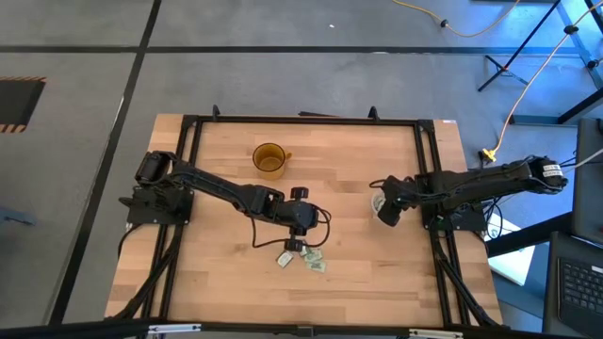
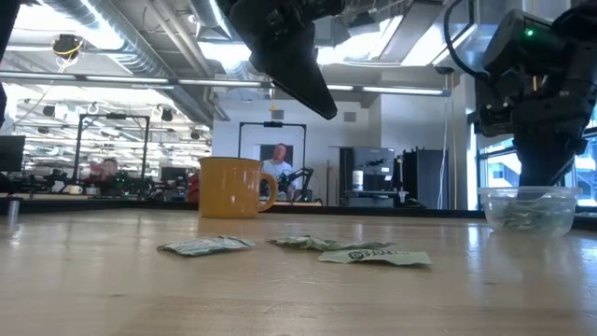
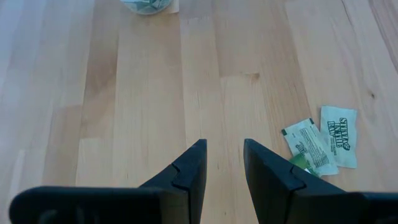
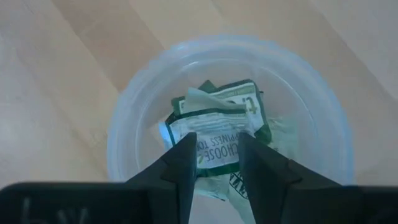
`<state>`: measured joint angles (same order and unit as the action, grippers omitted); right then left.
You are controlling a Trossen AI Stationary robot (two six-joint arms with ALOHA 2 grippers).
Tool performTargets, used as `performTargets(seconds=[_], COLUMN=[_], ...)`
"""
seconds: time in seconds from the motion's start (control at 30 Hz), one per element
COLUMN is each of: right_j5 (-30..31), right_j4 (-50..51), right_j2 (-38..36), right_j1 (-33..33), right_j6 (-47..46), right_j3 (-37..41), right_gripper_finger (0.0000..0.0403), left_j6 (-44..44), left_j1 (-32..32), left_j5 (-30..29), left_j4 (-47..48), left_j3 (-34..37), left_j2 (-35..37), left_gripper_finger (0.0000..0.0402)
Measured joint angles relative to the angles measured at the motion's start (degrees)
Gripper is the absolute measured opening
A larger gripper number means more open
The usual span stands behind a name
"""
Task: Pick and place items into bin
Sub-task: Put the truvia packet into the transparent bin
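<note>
Four pale green and white packets lie flat on the wooden table near its middle. My left gripper hangs open above the table just beside them, and two packets show next to its fingers. The bin, a clear round cup, stands on the table at the right with several packets inside. My right gripper points down into the bin's mouth. Its fingers stand apart over the topmost packet. My right gripper comes from above, and its fingers stand over the printed face of the topmost packet in the bin. The packet reaches out behind both fingers. I cannot tell whether they touch it.
An amber cup with a handle stands at the table's far middle. A black frame runs along the table's edges. Bare wood lies between the packets and the bin.
</note>
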<state>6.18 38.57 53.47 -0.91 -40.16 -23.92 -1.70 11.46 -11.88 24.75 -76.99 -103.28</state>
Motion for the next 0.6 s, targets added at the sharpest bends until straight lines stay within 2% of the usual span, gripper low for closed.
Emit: performTargets(seconds=[0.23, 0.4, 0.6], right_j5=[0.2, 2.8, 6.3], right_j4=[4.0, 10.3, 10.6], right_j2=[-0.2, -0.2, -0.3], right_j1=[0.0, -0.2, -0.8], right_j6=[2.8, 3.1, 4.7], right_j3=[-6.2, -12.1, -14.5], right_gripper_finger=[0.0122, 0.0122, 0.0122], left_j6=[2.2, 0.9, 0.3], left_j1=[0.2, 0.4, 1.3], left_j5=[0.3, 7.1, 13.5], left_j4=[2.5, 4.8, 5.1], left_j3=[0.0, 0.0, 0.0], left_j2=[0.0, 0.0, -3.1], left_gripper_finger=[0.01, 0.01, 0.01])
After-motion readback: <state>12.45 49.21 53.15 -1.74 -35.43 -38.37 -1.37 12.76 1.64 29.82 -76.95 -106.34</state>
